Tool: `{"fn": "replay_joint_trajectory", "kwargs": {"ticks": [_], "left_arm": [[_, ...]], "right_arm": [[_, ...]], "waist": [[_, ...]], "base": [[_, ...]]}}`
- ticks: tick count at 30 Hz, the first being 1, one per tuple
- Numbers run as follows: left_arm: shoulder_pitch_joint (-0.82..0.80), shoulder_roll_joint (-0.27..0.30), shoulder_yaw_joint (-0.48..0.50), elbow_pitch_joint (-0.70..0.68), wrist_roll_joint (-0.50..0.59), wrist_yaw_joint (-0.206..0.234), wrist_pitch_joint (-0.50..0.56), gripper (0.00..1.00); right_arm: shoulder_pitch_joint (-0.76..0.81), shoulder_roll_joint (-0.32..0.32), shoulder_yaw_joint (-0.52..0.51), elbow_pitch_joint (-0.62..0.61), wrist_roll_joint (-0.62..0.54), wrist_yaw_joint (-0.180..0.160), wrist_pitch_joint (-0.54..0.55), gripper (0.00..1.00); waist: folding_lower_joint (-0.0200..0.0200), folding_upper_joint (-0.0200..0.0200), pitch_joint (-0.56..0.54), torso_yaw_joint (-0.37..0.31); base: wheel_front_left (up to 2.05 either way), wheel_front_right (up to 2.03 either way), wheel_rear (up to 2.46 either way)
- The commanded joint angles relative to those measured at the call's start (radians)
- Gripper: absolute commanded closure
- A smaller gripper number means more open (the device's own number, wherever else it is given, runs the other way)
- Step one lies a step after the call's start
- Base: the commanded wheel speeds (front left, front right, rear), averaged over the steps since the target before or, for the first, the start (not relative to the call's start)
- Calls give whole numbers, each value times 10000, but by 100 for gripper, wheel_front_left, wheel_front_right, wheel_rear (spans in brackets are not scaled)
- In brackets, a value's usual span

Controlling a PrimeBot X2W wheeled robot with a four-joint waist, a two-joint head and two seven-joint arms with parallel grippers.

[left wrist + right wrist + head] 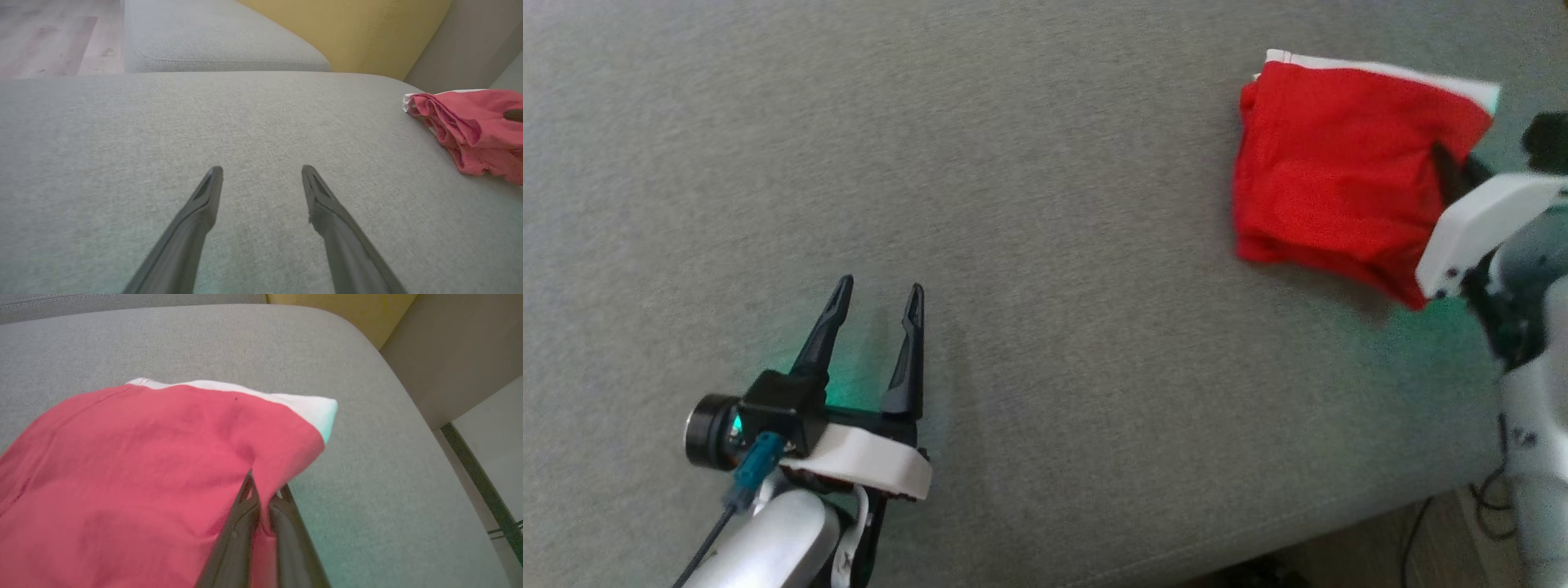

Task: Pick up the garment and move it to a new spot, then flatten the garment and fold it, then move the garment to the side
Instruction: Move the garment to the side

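Red garment (1331,171) is sitting folded at about 2 o'clock on the grey sofa cushion (1013,163), with a white band (1388,72) along its far edge. Right claw (263,490) is pressed together, pinching the garment's 3 o'clock edge. Left claw (880,286) is down at 7 o'clock, fingers spread over bare cushion, well apart from the garment.

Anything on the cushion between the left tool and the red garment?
Nothing visible. Bare grey cushion lies between the open left tool and the garment. The right tool is shut on the garment's edge.
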Motion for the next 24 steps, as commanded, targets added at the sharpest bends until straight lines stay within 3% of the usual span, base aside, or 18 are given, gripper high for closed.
{"fn": "replay_joint_trajectory", "kwargs": {"ticks": [1,16,17,18,19,24], "left_arm": [[-264,297,285,-433,117,121,-4,0],[-339,276,290,-699,171,288,-58,0],[-347,269,290,-688,167,283,-74,0],[-356,261,288,-675,164,276,-91,0],[-367,251,286,-661,161,271,-106,0],[-433,183,264,-562,141,249,-150,0]], "right_arm": [[-622,-373,23,-328,-115,67,-49,100],[-2420,-2313,-886,888,-1540,67,250,100],[-2496,-2378,-908,919,-1652,67,209,85],[-2577,-2414,-949,933,-1771,67,125,54],[-2653,-2420,-988,943,-1879,67,8,0],[-2932,-2253,-1081,1116,-2151,67,-691,0]], "waist": [[-2,0,181,309],[-2,0,942,1585],[-2,0,969,1617],[-2,0,991,1642],[-2,0,1009,1664],[-2,0,1023,1717]], "base": [[0,0,0],[0,0,0],[0,0,0],[0,0,0],[0,0,0],[0,0,0]]}}
